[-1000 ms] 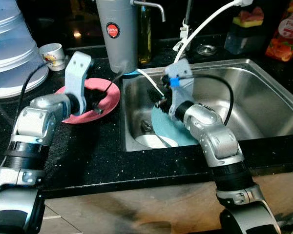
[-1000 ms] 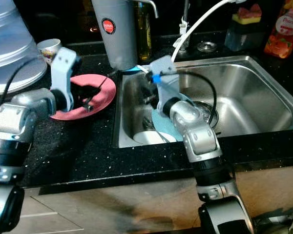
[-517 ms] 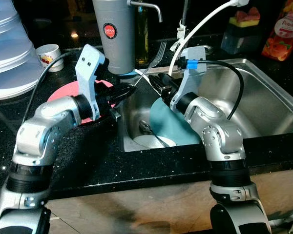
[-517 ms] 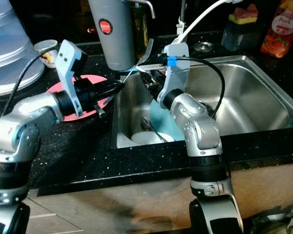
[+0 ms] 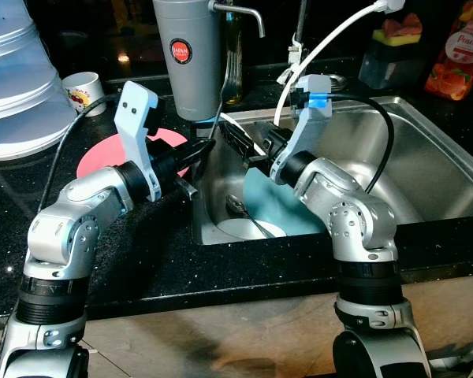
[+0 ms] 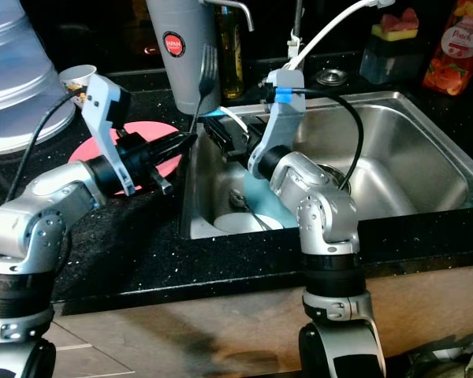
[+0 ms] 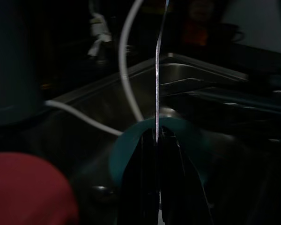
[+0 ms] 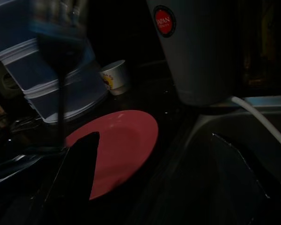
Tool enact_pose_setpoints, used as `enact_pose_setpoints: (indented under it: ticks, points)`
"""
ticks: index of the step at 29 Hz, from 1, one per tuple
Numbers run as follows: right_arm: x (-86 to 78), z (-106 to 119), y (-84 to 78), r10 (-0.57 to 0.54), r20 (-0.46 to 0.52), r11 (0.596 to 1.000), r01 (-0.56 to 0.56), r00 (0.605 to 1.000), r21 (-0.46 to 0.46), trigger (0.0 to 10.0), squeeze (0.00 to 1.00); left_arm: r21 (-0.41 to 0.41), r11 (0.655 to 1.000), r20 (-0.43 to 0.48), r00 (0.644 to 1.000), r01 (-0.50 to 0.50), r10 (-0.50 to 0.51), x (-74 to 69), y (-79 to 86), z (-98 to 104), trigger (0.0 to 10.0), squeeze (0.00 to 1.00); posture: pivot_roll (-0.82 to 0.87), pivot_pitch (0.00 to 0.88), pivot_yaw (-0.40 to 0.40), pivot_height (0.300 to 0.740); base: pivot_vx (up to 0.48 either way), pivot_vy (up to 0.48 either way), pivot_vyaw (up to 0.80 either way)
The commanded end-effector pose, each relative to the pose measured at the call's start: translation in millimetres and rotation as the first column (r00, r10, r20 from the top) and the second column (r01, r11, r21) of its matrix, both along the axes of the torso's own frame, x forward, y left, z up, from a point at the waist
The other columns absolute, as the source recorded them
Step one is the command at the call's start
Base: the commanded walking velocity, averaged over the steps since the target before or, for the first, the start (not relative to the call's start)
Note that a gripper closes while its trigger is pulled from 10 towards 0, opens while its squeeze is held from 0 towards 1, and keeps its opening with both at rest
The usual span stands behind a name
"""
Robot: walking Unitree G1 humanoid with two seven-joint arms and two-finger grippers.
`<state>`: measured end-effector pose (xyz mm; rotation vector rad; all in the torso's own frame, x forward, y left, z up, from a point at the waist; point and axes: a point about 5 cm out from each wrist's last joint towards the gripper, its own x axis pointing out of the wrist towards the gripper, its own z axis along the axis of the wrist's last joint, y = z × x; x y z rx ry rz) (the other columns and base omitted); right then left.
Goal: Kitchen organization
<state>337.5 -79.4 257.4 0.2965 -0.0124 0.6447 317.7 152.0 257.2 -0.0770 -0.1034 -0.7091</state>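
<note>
Over the left rim of the stainless steel sink (image 5: 426,169), at about nine o'clock from the basin's centre, I have the left gripper (image 5: 207,145) with its black fingers pressed together on the handle of a slim silver metal fork (image 6: 203,75), which stands nearly upright with its tines at the top, in front of the tall grey cylindrical water dispenser (image 5: 189,55) with the red round label. In the left wrist view the fork (image 7: 158,84) shows as a thin bright line rising straight out from between the closed fingers (image 7: 140,183). The right gripper (image 5: 240,146) sits just beside the left one, toward three o'clock of it, above the sink's left end; in the right wrist view its fingers (image 8: 82,159) are spread apart and hold nothing. Down in the basin a round teal plate (image 5: 272,206) leans over a white dish (image 5: 244,230), and a metal spoon (image 5: 240,211) lies across them. On the black speckled table (image 5: 142,252), at nine o'clock from the sink, rests a flat round red plate (image 5: 94,157), partly behind my left arm. A small white printed cup (image 5: 84,87) stands at about eleven o'clock from that plate, near a large translucent blue-white container (image 5: 20,75) at the table's far left.
</note>
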Motion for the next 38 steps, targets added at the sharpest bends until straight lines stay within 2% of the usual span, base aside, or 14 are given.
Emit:
enact_pose_setpoints:
  ticks: [1, 4, 9, 15, 19, 26, 31, 32, 33, 34, 38]
  points:
    - [-2.2, 5, 1.7, 0.011, 0.005, 1.0, -0.011, 1.0, 0.02, 10.0, 0.0, -0.005, 0.999, 0.01, 0.999, -0.037, 0.037, 2.4, 5.4, 2, 0.0, 0.0, 0.02, 0.024, 0.068, 0.74, 0.0, 0.0, 0.0]
    - [-2.5, 6, 1.5, 0.015, 0.0, 0.999, -0.015, 1.0, 0.031, 10.0, 0.0, -0.017, 0.999, 0.011, 0.999, -0.05, 0.05, 3.7, 6.8, 3, 0.0, 0.0, 0.02, 0.024, 0.068, 0.74, 0.0, 0.0, 0.0]
    - [-4.0, 13, 2.9, 0.043, -0.004, 0.995, -0.042, 0.999, 0.094, 10.0, 0.0, -0.004, 1.0, 0.001, 1.0, -0.012, 0.012, 0.5, -0.2, -2, 0.0, 0.0, 0.02, 0.016, 0.069, 0.74, 0.0, 0.0, 0.0]
    - [-12.7, 21, 11.4, 0.145, 0.004, 0.971, -0.143, 0.989, 0.189, 10.0, 0.0, 0.019, 1.0, -0.019, 1.0, 0.018, -0.018, -2.6, -10.4, -11, 0.0, 0.0, 0.02, 0.013, 0.07, 0.74, 0.0, 0.0, 0.0]
    - [-15.0, 18, 16.6, 0.164, 0.001, 0.974, -0.162, 0.986, 0.16, 10.0, 0.0, 0.029, 0.998, -0.018, 0.999, 0.049, -0.048, -4.9, -17.3, -11, 0.0, 0.0, 0.02, 0.015, 0.069, 0.74, 0.0, 0.0, 0.0]
    - [-12.4, 12, 17.7, 0.136, -0.028, 0.986, -0.132, 0.99, 0.105, 10.0, 0.0, 0.017, 0.995, -0.006, 0.995, 0.097, -0.097, -11.1, -27.1, -8, 0.0, 0.0, 0.02, 0.02, 0.067, 0.74, 0.0, 0.0, 0.0]
    - [-9.1, 10, 14.6, 0.094, -0.042, 0.991, -0.09, 0.995, 0.099, 10.0, 0.0, 0.02, 0.992, -0.001, 0.992, 0.124, -0.124, -14.7, -31.1, -8, 0.0, 0.0, 0.02, 0.023, 0.066, 0.74, 0.0, 0.0, 0.0]
    - [-7.8, 10, 13.4, 0.083, -0.045, 0.991, -0.078, 0.996, 0.106, 6.1, 0.0, 0.021, 0.992, -0.002, 0.992, 0.128, -0.128, -15.0, -31.5, -8, 0.0, 0.0, 0.02, 0.023, 0.066, 0.74, 0.0, 0.0, 0.0]
    - [-7.8, 10, 13.4, 0.083, -0.045, 0.991, -0.078, 0.996, 0.106, 6.1, 0.0, 0.021, 0.992, -0.002, 0.992, 0.128, -0.128, -15.0, -31.5, -8, 0.0, 0.0, 0.02, 0.023, 0.066, 0.74, 0.0, 0.0, 0.0]
    - [-6.9, 10, 12.2, 0.075, -0.048, 0.991, -0.069, 0.996, 0.114, 0.1, 0.0, 0.02, 0.992, -0.003, 0.992, 0.128, -0.128, -15.1, -31.6, -8, 0.0, 0.0, 0.02, 0.025, 0.067, 0.74, 0.0, 0.0, 0.0]
    - [-5.8, 12, 8.6, 0.061, -0.047, 0.989, -0.054, 0.997, 0.138, 0.0, 0.0, 0.022, 0.993, -0.005, 0.993, 0.119, -0.119, -14.3, -30.9, -8, 0.0, 0.0, 0.02, 0.028, 0.068, 0.74, 0.0, 0.0, 0.0]
